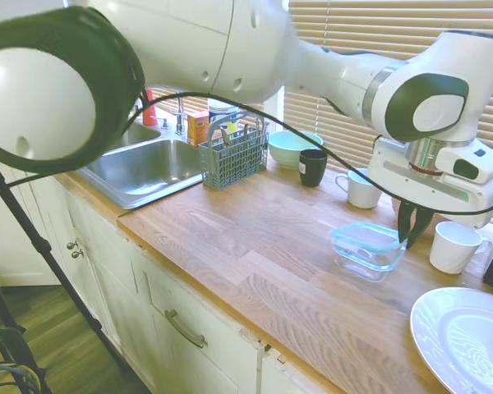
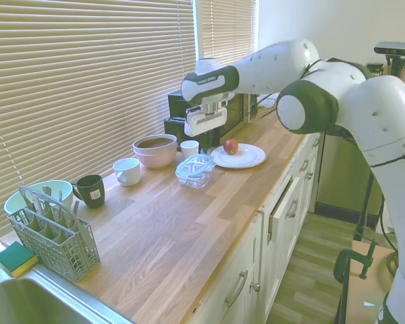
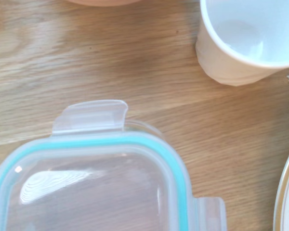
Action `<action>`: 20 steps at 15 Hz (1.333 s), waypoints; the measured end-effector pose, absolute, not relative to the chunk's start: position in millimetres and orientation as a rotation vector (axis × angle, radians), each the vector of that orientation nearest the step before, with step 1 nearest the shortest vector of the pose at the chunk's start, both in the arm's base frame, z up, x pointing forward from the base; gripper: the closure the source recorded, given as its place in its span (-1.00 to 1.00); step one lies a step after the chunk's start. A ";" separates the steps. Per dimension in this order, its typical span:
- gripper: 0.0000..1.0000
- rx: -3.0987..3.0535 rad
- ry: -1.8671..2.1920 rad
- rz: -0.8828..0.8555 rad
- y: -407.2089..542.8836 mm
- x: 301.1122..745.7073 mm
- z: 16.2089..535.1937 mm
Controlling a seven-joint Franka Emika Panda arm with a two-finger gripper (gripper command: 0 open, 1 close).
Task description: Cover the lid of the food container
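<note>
- Lid (image 1: 366, 237) is held just above the food container (image 1: 366, 258), teal rim lined up w/ the glass walls as far as the ext. views show; container on the wooden desk (image 1: 255, 246), between the white plate (image 1: 460, 336) and the white mug (image 1: 360, 190).
- Hand (image 1: 414, 232) hangs just beside the container's far-right corner, above desk level, holding the lid by its edge. Fingers look near together in the first ext. view, but can't tell for sure if parted or clenched – too dark and small.
- Wrist view: lid corner (image 3: 101, 183) w/ clear snap tabs (image 3: 90, 115) sticking out flat, not folded down; small white cup (image 3: 245, 38) close by.
- Judgement: placing not done yet; what's left is lowering the lid onto the container and letting go.
- To do it well: if pressing, come down on the lid's centre, not on an edge – an edge push could tip it or skate the glass dish across the desk.
- Keep clear of the cup (image 1: 453, 246) next to the hand; an easy knock on any sideways move.
- Apple (image 2: 231, 146) on the plate is well apart, no concern.
</note>
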State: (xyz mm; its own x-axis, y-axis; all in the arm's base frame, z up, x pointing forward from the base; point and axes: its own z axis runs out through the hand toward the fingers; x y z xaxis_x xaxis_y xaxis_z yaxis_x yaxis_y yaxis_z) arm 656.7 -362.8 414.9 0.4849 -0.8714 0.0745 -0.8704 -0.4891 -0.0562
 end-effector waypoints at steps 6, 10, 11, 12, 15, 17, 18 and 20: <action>1.00 -2.711 1.590 -0.127 -370.1 668.3 401.3; -1.00 -2.703 1.604 -0.113 -367.7 670.4 393.9; -1.00 -2.697 1.614 -0.109 -367.5 670.2 393.8; -1.00 -2.695 1.618 -0.107 -367.1 670.3 393.7; -1.00 -2.695 1.618 -0.107 -366.8 670.5 393.8; -1.00 -2.695 1.619 -0.107 -365.8 670.9 393.9; -1.00 -2.693 1.621 -0.106 -363.8 672.0 393.6; -1.00 -2.690 1.625 -0.109 -358.1 674.9 394.8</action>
